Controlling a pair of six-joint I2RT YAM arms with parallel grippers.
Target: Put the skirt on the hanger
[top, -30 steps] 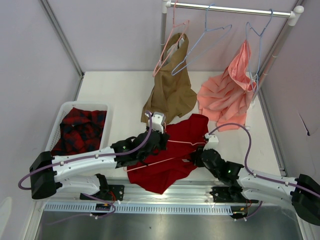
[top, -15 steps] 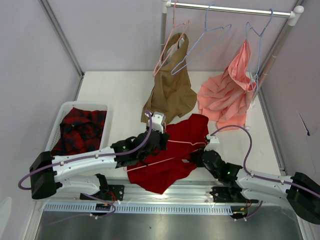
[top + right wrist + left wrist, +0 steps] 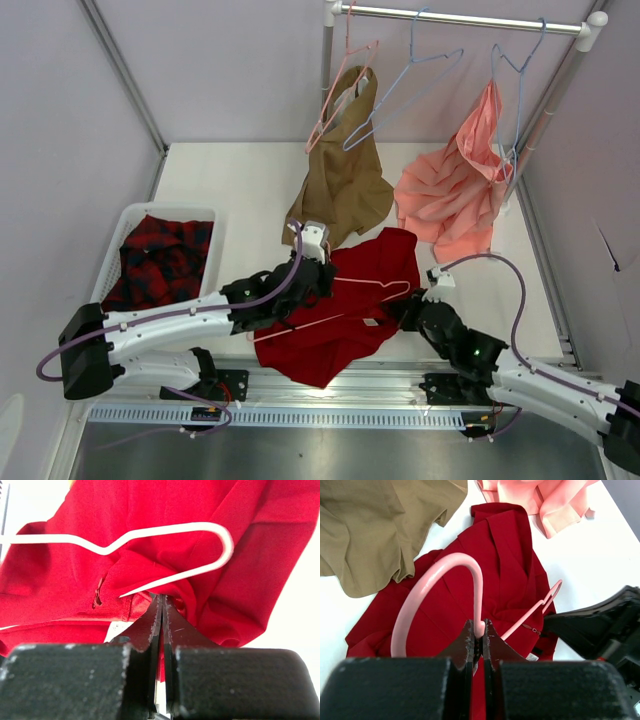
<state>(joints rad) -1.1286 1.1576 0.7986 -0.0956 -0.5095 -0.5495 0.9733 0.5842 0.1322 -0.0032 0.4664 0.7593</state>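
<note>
The deep-red skirt (image 3: 340, 310) lies crumpled on the table between the two arms. The pale-pink hanger (image 3: 375, 292) lies across it. My left gripper (image 3: 306, 280) is shut on the base of the hanger's hook (image 3: 434, 580), and one hanger arm (image 3: 536, 611) runs off to the right over the skirt (image 3: 505, 555). My right gripper (image 3: 408, 311) is shut on a fold of the skirt (image 3: 150, 515), just under the hanger's looped end (image 3: 222, 540). The hanger's far side lies in view on the cloth.
A white basket (image 3: 118, 240) at the left holds a red-and-black plaid garment. On the rail (image 3: 460, 18) hang a tan garment (image 3: 345, 170) on another pink hanger, an empty light-blue hanger (image 3: 405, 85) and a salmon-pink garment (image 3: 455, 190).
My right gripper has shut on the skirt's edge and risen a little, and the hanger's looped end now shows more on the cloth. The left arm has barely moved.
</note>
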